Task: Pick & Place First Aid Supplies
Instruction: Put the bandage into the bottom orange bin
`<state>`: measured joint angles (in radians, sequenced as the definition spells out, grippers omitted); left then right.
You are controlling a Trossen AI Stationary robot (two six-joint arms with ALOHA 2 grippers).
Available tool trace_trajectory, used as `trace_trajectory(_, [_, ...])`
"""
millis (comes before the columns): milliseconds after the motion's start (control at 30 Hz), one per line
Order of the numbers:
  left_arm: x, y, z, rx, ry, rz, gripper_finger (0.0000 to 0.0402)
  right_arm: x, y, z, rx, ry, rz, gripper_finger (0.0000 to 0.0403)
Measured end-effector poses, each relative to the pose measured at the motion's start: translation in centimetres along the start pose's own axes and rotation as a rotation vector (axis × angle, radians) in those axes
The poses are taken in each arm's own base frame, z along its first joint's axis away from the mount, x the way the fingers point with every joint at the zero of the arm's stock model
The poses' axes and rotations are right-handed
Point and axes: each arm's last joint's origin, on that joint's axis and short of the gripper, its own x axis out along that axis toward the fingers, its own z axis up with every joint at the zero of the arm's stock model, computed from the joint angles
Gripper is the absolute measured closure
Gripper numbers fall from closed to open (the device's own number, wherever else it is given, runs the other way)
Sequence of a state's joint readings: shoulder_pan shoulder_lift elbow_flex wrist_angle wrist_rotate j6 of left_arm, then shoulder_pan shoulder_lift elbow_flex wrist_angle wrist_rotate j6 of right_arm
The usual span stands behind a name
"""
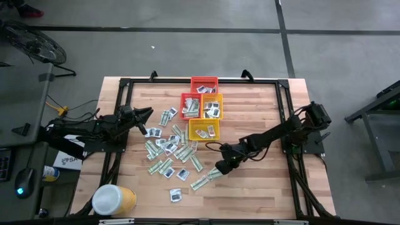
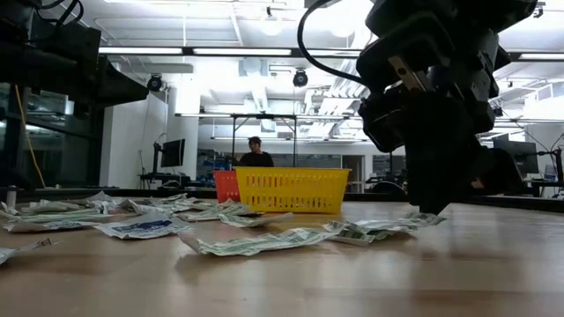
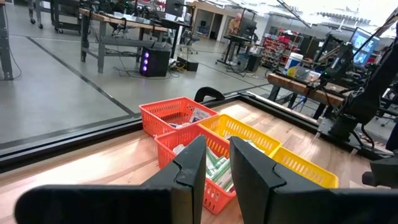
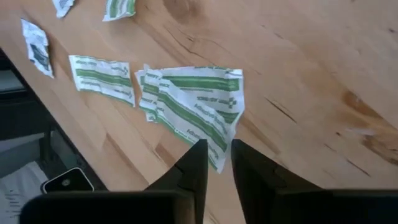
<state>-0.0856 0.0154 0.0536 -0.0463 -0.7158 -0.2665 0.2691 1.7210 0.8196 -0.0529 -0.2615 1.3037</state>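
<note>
Two dark fingers (image 4: pixel 198 167) of the right pincer (image 4: pixel 216 163) fill the lower middle of the right wrist view, a narrow gap between them and nothing caught in it; their tips hang just over the edge of a crumpled green-and-white strip packet (image 4: pixel 194 102) lying on the wooden counter (image 4: pixel 311 74). A second strip (image 4: pixel 102 78) lies beside it toward the left of the frame.

From the left wrist view, the left pincer (image 3: pixel 217 155) shows at lower centre, its fingers a small way apart and empty, raised above the counter and facing an orange basket (image 3: pixel 196 149), a red basket (image 3: pixel 171 115) and a yellow basket (image 3: pixel 292 165).

Seen from above, the first aid supplies (image 1: pixel 169 150) lie scattered over the middle of the counter, below and left of the baskets, some already inside them. The right pincer (image 1: pixel 220 167) sits at lower centre of the frame over a packet; the left pincer (image 1: pixel 145 115) rests at centre left. A big yellow tub (image 1: pixel 115 200) lies at lower left.

At counter level, packets (image 2: pixel 256 242) spread across the foreground, the right arm's dark bulk at upper right, its fingertips hidden.
</note>
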Motion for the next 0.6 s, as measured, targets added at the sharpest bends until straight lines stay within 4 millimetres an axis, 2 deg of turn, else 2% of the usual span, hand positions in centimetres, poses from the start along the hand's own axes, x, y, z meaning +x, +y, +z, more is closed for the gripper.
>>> trace_trajectory(233, [0.0, 0.0, 0.0, 0.000, -0.001, 0.000, 0.0328, 0.0, 0.0, 0.0, 0.003, -0.003, 0.003, 0.0398])
trace_trajectory(433, [0.0, 0.0, 0.0, 0.000, 0.000, 0.000, 0.0328, 0.0, 0.2, 0.1, -0.006, -0.010, 0.021, 0.0401])
trace_trajectory(600, [0.0, 0.0, 0.0, -0.001, -0.001, 0.000, 0.0328, -0.4, 1.8, 0.4, -0.053, -0.023, 0.063, 0.0402])
